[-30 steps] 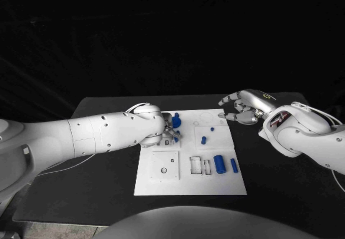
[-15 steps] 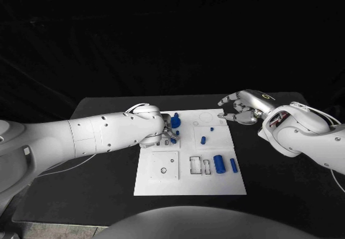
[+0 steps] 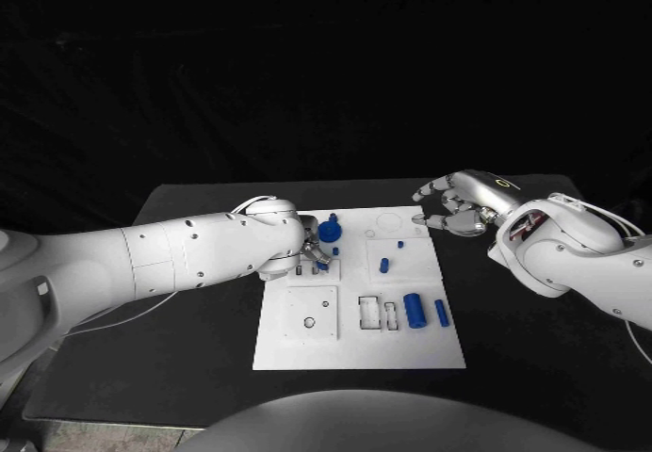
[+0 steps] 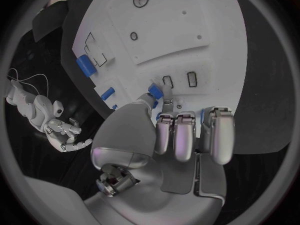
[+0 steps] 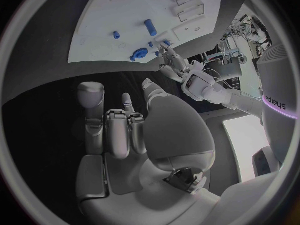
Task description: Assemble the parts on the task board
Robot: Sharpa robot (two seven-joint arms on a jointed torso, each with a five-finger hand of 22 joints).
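Head view: the left hand [image 3: 310, 252] works at the upper left of the board [image 3: 408, 348], fingers closed on a small blue part [image 3: 323, 266] above the board; the left wrist view shows the part [image 4: 155, 91] pinched between fingertips [image 4: 167, 104] close beside two small rectangular slots. The right hand [image 3: 455, 209] hovers off the board's upper right corner, fingers loosely curled and holding nothing. Other blue parts: a knob-like piece [image 3: 331, 229] near the left hand, a short peg [image 3: 384, 266] mid-board, and two cylinders [image 3: 415, 310] at lower right. Judging by looks, the parts are rigid, light, smooth plastic, apt to slip or twist in a pinch; each is best gripped across its short sides, leaving the end free to enter its slot. The board appears stiff and flat.
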